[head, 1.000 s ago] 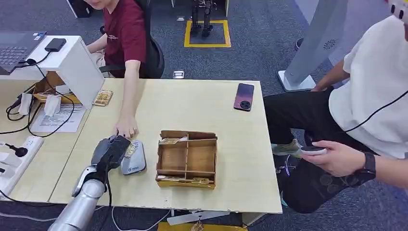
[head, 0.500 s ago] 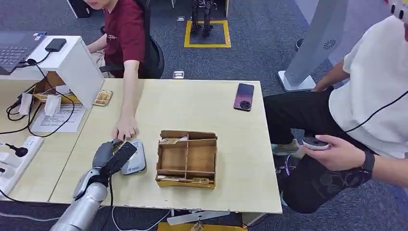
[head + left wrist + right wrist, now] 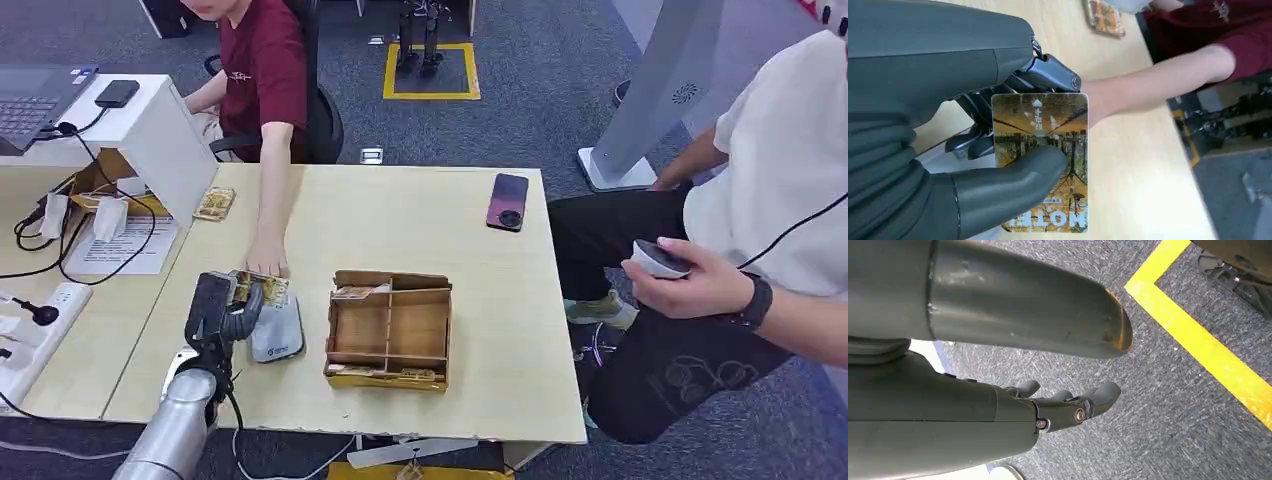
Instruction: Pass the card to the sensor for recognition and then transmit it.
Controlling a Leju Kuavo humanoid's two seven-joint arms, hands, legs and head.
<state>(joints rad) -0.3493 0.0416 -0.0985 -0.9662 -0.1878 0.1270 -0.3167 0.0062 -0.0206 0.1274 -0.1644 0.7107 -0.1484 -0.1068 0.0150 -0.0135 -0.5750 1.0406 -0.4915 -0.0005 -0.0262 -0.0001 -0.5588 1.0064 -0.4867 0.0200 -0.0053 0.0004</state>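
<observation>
The tray (image 3: 388, 328) sat on the table (image 3: 480, 290). The sensor (image 3: 279, 331) lay just left of it. The left hand (image 3: 222, 310) held the card (image 3: 260, 289) above the sensor's far end. The phone (image 3: 508, 201) lay behind the tray, to the right.

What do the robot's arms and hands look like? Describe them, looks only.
The left arm is a smooth silver tube with a black cable running along it to the wrist. The left hand is dark grey with a thick matte grey thumb and darker fingers with metal pivot pins. The right hand matches it: a grey cover and dark fingers with round silver pivots.
</observation>
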